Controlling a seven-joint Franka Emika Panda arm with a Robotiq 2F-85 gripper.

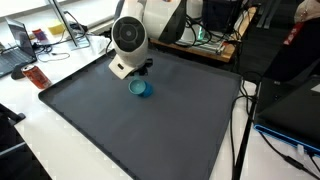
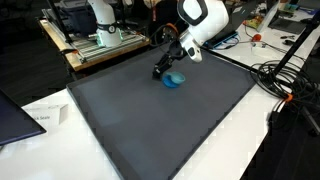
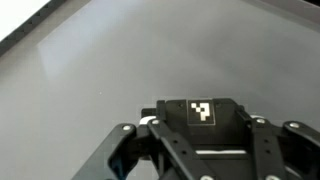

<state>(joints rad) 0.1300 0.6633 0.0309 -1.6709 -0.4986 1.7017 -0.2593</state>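
Note:
A small blue bowl [image 1: 140, 89] [image 2: 175, 80] sits on the dark grey mat [image 1: 130, 130] [image 2: 160, 125] near its far edge. My gripper [image 1: 145, 68] [image 2: 158, 72] hangs tilted just above the mat, its dark fingers right beside the bowl. Whether they touch it I cannot tell. The wrist view shows a black block with a white marker, held between my fingers over bare mat. The fingertips show on either side of the block, and the bowl is out of that view. The jaws stand partly open.
The mat covers most of a white table [image 1: 20, 110]. A laptop [image 1: 15, 45] and a red object [image 1: 36, 77] lie beyond one mat edge. Cables [image 2: 275, 75] run along another side. A paper [image 2: 45, 115] lies near a dark laptop [image 2: 12, 120].

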